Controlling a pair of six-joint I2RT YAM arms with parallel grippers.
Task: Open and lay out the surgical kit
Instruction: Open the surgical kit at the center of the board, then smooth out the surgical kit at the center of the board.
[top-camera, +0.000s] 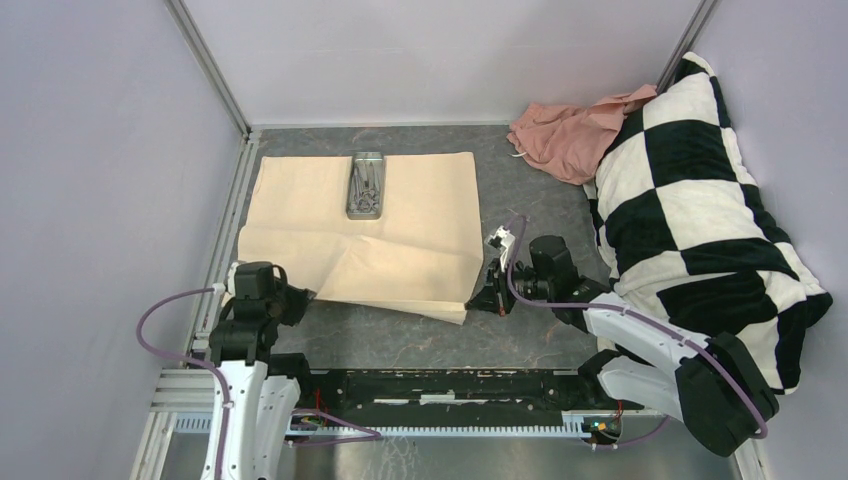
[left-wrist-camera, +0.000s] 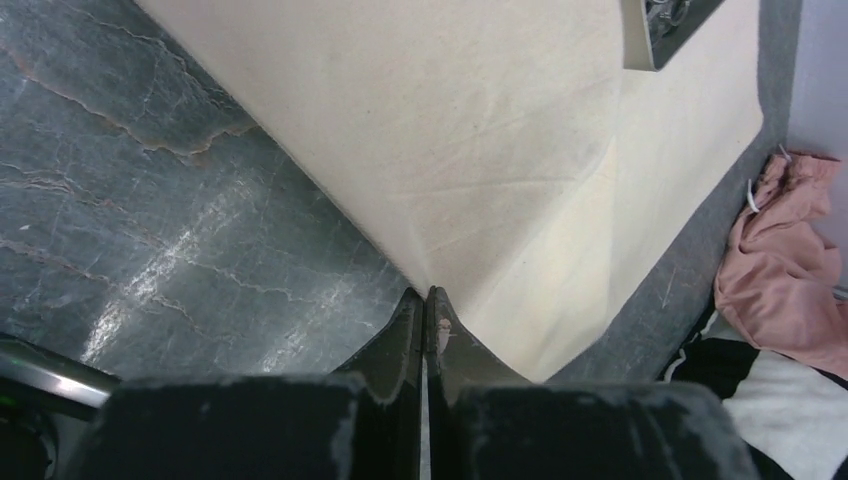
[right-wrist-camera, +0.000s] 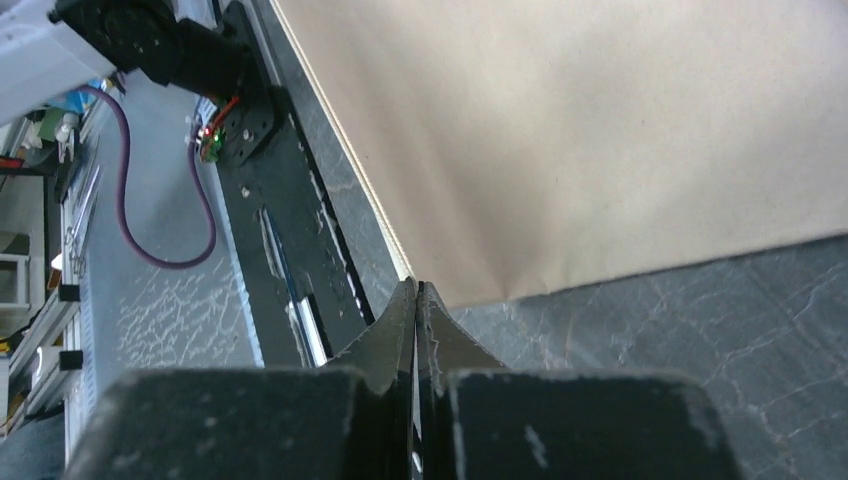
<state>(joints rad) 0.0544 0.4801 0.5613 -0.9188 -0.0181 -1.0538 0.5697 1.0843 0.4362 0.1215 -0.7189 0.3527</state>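
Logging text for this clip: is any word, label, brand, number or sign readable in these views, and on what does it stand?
No text can be read in any view.
cloth wrap, checkered pillow, pink cloth: plain, no print.
steel tray and its instruments: any engraving is too small to tell.
circuit board with lit lights, right wrist view: any marking is too blurred to read.
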